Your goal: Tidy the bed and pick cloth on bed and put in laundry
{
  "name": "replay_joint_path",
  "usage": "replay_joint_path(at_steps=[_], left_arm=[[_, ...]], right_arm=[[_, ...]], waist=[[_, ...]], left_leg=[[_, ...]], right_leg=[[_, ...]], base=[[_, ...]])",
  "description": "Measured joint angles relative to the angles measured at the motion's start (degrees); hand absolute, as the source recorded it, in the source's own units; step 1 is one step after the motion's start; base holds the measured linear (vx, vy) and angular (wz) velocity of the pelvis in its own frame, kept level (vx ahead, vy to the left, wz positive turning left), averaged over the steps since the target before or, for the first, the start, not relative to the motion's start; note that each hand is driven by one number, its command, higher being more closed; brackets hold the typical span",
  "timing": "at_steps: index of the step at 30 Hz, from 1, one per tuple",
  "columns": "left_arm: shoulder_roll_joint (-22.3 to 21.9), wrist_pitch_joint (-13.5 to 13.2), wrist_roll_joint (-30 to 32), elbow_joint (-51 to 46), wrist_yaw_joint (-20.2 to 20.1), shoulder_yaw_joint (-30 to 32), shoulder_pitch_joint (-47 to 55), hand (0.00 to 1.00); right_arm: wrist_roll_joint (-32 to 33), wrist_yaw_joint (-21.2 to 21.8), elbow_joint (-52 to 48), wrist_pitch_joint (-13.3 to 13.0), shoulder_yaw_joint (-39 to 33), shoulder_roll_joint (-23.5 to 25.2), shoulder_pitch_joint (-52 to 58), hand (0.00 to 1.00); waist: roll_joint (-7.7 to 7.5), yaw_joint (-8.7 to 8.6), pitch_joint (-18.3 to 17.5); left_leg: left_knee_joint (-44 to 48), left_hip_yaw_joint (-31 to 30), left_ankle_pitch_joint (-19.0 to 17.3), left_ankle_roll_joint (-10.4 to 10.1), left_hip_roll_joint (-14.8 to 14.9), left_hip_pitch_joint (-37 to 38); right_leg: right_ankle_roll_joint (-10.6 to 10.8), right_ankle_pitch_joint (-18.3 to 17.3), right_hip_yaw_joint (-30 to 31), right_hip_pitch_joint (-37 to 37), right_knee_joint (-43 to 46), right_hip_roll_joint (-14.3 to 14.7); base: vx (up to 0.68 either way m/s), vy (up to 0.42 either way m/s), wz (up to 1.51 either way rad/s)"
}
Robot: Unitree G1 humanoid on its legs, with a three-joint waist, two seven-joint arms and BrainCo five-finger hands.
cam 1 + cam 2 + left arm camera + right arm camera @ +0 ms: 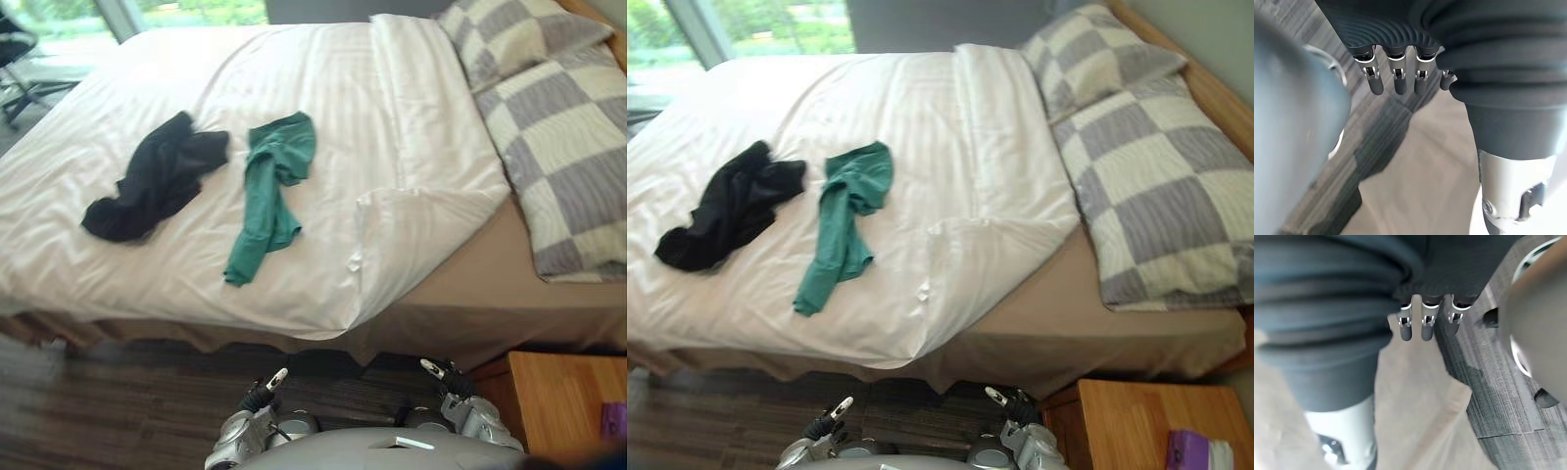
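Left hand (1395, 81): left wrist view, closest to the lens; its fingers hang straight and loose side by side, with nothing in them.
Past the left fingers: dark plank floor (1376, 132) meets a tan bed skirt (1425, 181).
Right hand (1422, 325): right wrist view; its fingers are likewise straight and relaxed, and empty.
Past the right fingers: the same tan skirt and plank floor.
Bed (470, 328): left eye view; it stretches across in front of the robot.
White duvet (313, 98): covers most of the bed. Its near right corner is folded back on itself, baring a tan sheet (500, 269).
Black cloth (152, 186): crumpled on the duvet toward the robot's left.
Green cloth (269, 191): just beside the black one on its right, with a narrow strip of duvet between them. One long part trails toward the near edge.
In the way: both cloths lie uncovered on top of the duvet. The bed's near edge and skirt stand between them and the low-hanging hands, which are well apart from either cloth.
Checked pillows (568, 157): two at the robot's right end, the farther one (509, 34) touching the nearer.
Chair (15, 64): dark, on the floor by the window (186, 10) at far left.
Nightstand (1127, 416): right eye view; wooden, just beside the bed's near right corner. A purple item (1188, 452) sits on top with something white touching it.
Headboard (1215, 93): a wooden rail running along behind the pillows.
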Motion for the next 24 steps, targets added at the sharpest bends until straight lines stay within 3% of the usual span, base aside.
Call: replay_joint_path(at_steps=[4,10,13,15,19,21,24], left_arm=[[1.85,1.27,0.49,1.87,0.18,-2.25,0.16,0.0],[2.03,2.08,1.29,2.87,-0.29,-1.38,0.01,0.0],[2.02,2.28,1.81,2.87,-0.67,-1.06,0.19,0.0],[2.41,2.3,2.09,2.85,-1.13,-0.81,0.79,0.0],[3.43,2.37,2.0,2.83,-1.1,-2.0,1.53,0.0],[4.65,2.73,1.95,2.83,-1.07,-4.08,2.08,0.0],[5.44,3.27,2.0,2.77,-1.07,-4.69,2.18,0.0]], right_arm=[[7.68,-6.95,1.15,0.07,-5.28,0.54,4.2,0.0],[13.05,-18.36,-1.83,-2.06,-16.27,0.92,5.67,0.0],[12.71,-22.6,-6.47,-3.1,-23.02,-1.73,4.87,0.0],[8.07,-24.96,-11.5,-4.57,-27.02,-7.45,2.93,0.0],[3.48,-25.15,-17.83,-5.91,-26.17,-14.14,-0.25,0.0],[-4.92,-24.71,-21.0,-5.92,-22.45,-17.71,-3.54,0.0],[-12.62,-22.77,-22.89,-5.84,-15.62,-19.95,-8.33,0.0]], waist=[[-1.14,-1.12,-1.79],[-0.7,-1.41,-1.79],[-0.68,-1.37,-1.81],[-0.73,-1.49,-1.82],[-1.26,-1.98,-1.99],[-1.82,-2.28,-1.95],[-2.3,-2.24,-1.74]], left_leg=[[-7.51,-1.39,5.0,1.22,-2.54,1.93],[-9.51,-1.37,5.66,1.07,-2.54,3.84],[-9.6,-1.28,5.7,1.0,-2.47,3.88],[-9.66,-1.08,5.7,0.92,-2.44,4.03],[-9.67,-0.96,5.83,0.76,-2.4,3.89],[-9.67,-0.76,5.97,0.64,-2.25,3.62],[-9.66,-0.48,6.08,0.56,-2.03,3.59]], right_leg=[[0.45,2.18,0.13,0.42,-2.83,-0.06],[0.35,2.05,0.18,1.54,-2.71,0.25],[0.34,2.04,0.14,1.67,-2.72,0.32],[0.35,2.05,0.08,1.98,-2.83,0.28],[0.48,2.36,0.1,2.18,-3.71,0.45],[0.23,2.81,0.18,2.18,-4.58,0.78],[0.15,2.93,0.28,2.16,-4.9,1.09]], base=[[0.06,0.05,0.17],[0.01,0.0,0.0],[-0.01,0.001,0.01],[-0.05,0.008,0.04],[-0.04,0.007,0.0],[-0.03,0.0,-0.04],[-0.01,-0.004,-0.03]])
